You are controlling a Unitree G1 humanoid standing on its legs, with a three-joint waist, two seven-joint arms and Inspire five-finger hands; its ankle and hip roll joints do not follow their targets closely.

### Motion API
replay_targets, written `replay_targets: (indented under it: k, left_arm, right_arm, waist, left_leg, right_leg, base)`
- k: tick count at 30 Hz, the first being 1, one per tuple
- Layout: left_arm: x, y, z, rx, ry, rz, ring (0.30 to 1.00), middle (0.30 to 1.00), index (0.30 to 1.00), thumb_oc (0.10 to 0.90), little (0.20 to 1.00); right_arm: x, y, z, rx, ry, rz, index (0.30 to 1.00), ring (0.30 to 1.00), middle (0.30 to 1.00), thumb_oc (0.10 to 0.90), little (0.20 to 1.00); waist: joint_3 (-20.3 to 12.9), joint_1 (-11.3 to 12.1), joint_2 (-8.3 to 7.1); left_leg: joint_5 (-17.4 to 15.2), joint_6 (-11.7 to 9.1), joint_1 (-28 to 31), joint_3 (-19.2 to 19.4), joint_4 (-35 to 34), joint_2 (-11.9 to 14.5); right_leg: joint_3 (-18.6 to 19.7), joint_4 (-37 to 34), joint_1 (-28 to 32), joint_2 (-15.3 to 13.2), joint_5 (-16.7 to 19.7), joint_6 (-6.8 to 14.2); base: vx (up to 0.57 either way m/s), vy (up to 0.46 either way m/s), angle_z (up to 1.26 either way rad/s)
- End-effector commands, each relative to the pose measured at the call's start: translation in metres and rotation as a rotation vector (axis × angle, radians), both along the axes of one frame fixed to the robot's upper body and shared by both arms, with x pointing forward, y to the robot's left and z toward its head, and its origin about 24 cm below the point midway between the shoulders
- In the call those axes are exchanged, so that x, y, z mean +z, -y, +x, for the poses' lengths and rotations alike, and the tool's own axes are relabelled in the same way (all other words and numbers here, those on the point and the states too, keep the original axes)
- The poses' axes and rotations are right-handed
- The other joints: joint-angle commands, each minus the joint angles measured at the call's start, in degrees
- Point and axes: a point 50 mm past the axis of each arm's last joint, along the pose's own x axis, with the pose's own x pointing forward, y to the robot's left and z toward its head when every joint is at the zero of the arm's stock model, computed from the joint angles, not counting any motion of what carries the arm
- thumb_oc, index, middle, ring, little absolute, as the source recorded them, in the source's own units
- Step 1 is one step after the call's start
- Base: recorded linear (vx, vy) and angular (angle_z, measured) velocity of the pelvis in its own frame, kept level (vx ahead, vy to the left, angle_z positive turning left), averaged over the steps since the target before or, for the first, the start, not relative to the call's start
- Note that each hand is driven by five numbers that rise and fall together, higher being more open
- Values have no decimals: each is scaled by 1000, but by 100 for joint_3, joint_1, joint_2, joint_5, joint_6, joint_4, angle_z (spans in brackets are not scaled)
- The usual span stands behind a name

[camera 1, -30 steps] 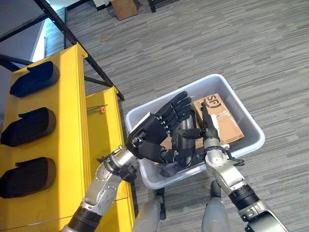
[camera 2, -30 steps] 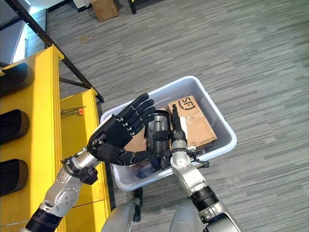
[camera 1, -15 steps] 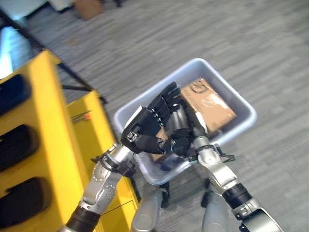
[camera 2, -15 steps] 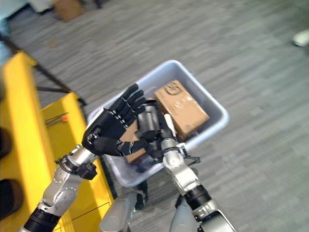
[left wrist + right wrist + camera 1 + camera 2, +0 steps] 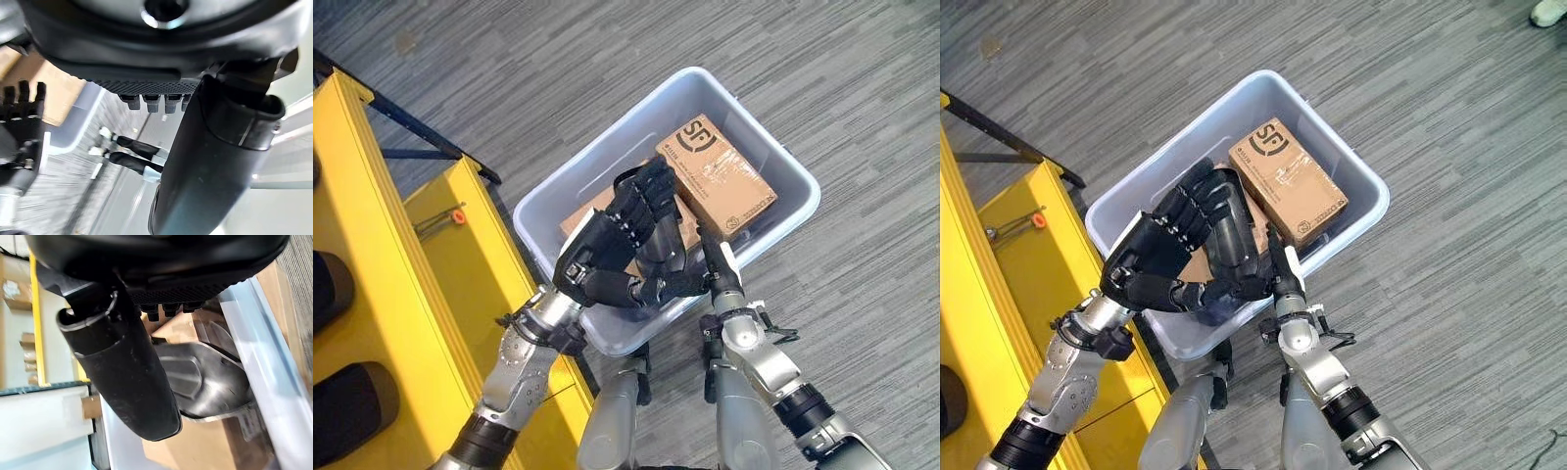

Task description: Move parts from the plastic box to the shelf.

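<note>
A dark grey metal part (image 5: 658, 245) lies in the near half of the pale plastic box (image 5: 773, 220), between my two hands. My left hand (image 5: 602, 257) lies flat against its left face with straight fingers. On the right, my right hand (image 5: 690, 284) stands open beside it, its black thumb (image 5: 722, 258) pointing left. In the right wrist view the part (image 5: 205, 377) shows past the fingers (image 5: 171, 308), above cardboard and the box wall (image 5: 261, 352). The left wrist view shows my left hand's thumb (image 5: 210, 161) and the right hand (image 5: 19, 115) opposite.
Two cardboard boxes (image 5: 715, 176) lie in the plastic box. The yellow shelf (image 5: 382, 255) stands at the left with dark parts (image 5: 347, 411) in its bays and an orange-tipped tool (image 5: 455, 213) on a lower ledge. A shoe (image 5: 1547, 10) shows at the far right.
The camera has swung, so the whole picture has shifted. Both hands stay by the part over the box's near side, the left hand's fingers still straight.
</note>
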Motion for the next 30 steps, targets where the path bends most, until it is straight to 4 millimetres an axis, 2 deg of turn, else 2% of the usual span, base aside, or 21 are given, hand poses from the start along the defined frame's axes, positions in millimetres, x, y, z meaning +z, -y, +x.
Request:
replay_targets:
  k: [1, 5, 13, 17, 20, 23, 26, 30]
  left_arm:
    - [41, 10, -18, -94, 249, -150, 1000, 1000, 1000, 900, 1000]
    - [41, 15, -19, -117, 253, -159, 1000, 1000, 1000, 900, 1000]
    - [48, 20, -20, -98, 248, -191, 1000, 1000, 1000, 900, 1000]
    - [47, 19, -21, -89, 245, -188, 1000, 1000, 1000, 900, 1000]
    - [47, 19, -22, -75, 244, -174, 1000, 1000, 1000, 900, 1000]
    - [46, 18, -22, -30, 245, -147, 1000, 1000, 1000, 900, 1000]
    - [45, 17, -22, 4, 267, -97, 1000, 1000, 1000, 900, 1000]
    - [47, 11, -26, 51, 344, -41, 1000, 1000, 1000, 900, 1000]
  right_arm:
    - [48, -25, 7, 60, 224, 119, 1000, 1000, 1000, 900, 1000]
    - [58, -20, 6, 74, 279, 87, 1000, 1000, 1000, 900, 1000]
    - [90, -29, 8, 158, 419, -30, 1000, 1000, 1000, 900, 1000]
    - [99, -38, 6, 232, 461, -65, 1000, 1000, 1000, 900, 1000]
    - [114, -52, 0, 306, 526, -127, 1000, 1000, 1000, 900, 1000]
    - [119, -61, -2, 316, 535, -158, 1000, 1000, 1000, 900, 1000]
    - [118, -63, -1, 299, 518, -171, 1000, 1000, 1000, 900, 1000]
    - [110, -56, 6, 239, 494, -192, 1000, 1000, 1000, 900, 1000]
  waist:
    - [-185, -29, 146]
    - [-107, -141, 215]
    - [4, -111, 362]
    - [4, -29, 343]
    - [4, 85, 314]
    - [4, 181, 274]
    - [4, 234, 229]
    - [4, 290, 183]
  left_leg:
    - [-430, 173, 49, 46, 28, -388]
    - [-468, 121, 62, 353, 86, -341]
    - [-540, 215, -209, 311, 313, -554]
    - [-562, 260, -411, 264, 377, -595]
    - [-528, 295, -688, 173, 397, -632]
    - [-481, 320, -862, 94, 345, -652]
    - [-455, 338, -915, 48, 279, -652]
    - [-437, 354, -970, 7, 244, -636]
  right_leg:
    - [-511, 93, 5, 6, -333, -101]
    - [-678, 110, -33, -92, -356, -100]
    - [-607, 469, -397, -220, -427, -82]
    - [-588, 668, -634, -258, -482, -56]
    - [-558, 814, -906, -245, -498, -39]
    - [-538, 869, -1060, -203, -496, -29]
    - [-536, 861, -1103, -178, -485, -9]
    - [-543, 822, -1122, -158, -469, -4]
  base:
    - [19, 2, 10]
    - [-7, 22, 15]
    - [32, 100, 8]
    - [11, 31, 2]
    - [4, 24, 8]
    - [-13, -4, 7]
    - [-7, -18, 9]
    - [-3, -21, 8]
